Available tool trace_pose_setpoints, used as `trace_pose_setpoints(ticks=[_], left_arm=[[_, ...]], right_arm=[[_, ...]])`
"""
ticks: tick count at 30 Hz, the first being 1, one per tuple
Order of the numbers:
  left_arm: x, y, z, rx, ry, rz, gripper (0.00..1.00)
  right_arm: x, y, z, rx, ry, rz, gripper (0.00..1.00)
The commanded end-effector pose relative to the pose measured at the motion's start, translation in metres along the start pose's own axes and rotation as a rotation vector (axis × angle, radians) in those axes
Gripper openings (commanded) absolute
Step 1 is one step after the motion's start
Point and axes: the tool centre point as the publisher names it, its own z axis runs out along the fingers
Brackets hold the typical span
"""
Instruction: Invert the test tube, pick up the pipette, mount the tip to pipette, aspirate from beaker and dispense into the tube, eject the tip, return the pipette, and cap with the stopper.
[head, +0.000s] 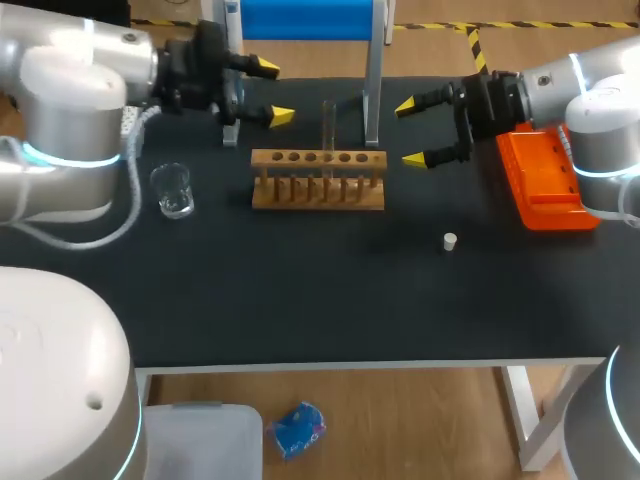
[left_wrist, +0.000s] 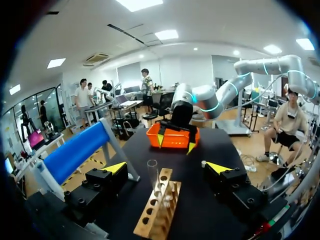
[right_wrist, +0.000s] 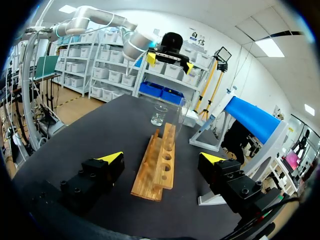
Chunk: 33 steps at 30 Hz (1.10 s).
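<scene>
The left jaws stand wide apart and hold nothing. Their yellow fingertips (head: 282, 116) point toward the middle of the worktop (head: 300, 300), near the left end of the wooden rack (head: 318, 192). The right jaws are also wide apart and empty, with their fingertips (head: 415, 158) near the right end of the rack. The two pairs face each other with the rack between them.

One test tube (head: 328, 125) stands upright in the rack, in the fourth hole from the left of what seem to be seven holes. I cannot tell which end of it is up. One glass beaker (head: 173, 190) stands to the left of the rack, apart from it. One small white stopper (head: 450, 241) lies on the worktop in front of the right end of the rack. One orange box (head: 545, 180) sits below the right arm. A blue-topped stand (head: 305, 18) is behind the rack.

The left wrist view shows the tube (left_wrist: 152, 172) in the rack (left_wrist: 157, 210), the stopper (left_wrist: 203, 163) and the orange box (left_wrist: 172, 136). The beaker (right_wrist: 159, 115) appears only in the head view and the right wrist view, beyond the far end of the rack (right_wrist: 160, 165).
</scene>
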Motion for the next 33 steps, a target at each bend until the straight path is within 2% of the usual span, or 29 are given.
trace_pose_setpoints(ticks=[1, 17, 20, 21, 26, 27, 33], left_arm=[[0.024, -0.003, -0.046, 0.003, -0.063, 0.0, 1.0], [0.024, -0.003, -0.046, 0.003, -0.063, 0.0, 1.0], [0.002, 0.025, -0.072, -0.042, -0.16, -0.051, 1.0], [-0.011, 0.04, -0.09, -0.053, -0.225, -0.094, 1.0], [-0.045, 0.086, -0.146, -0.102, -0.379, -0.179, 1.0], [-0.056, 0.102, -0.163, -0.118, -0.432, -0.209, 1.0], [-0.094, 0.146, -0.213, -0.188, -0.605, -0.311, 1.0]], right_arm=[[0.0, 0.0, 0.0, 0.001, 0.0, -0.001, 1.0], [0.0, 0.0, 0.0, 0.001, 0.0, -0.001, 1.0], [0.0, 0.0, 0.0, 0.001, 0.0, -0.001, 1.0], [0.0, 0.0, 0.0, 0.001, 0.0, -0.001, 1.0], [0.0, 0.0, 0.0, 0.001, 0.0, -0.001, 1.0], [0.0, 0.0, 0.0, 0.001, 0.0, -0.001, 1.0], [0.0, 0.0, 0.0, 0.001, 0.0, -0.001, 1.0]])
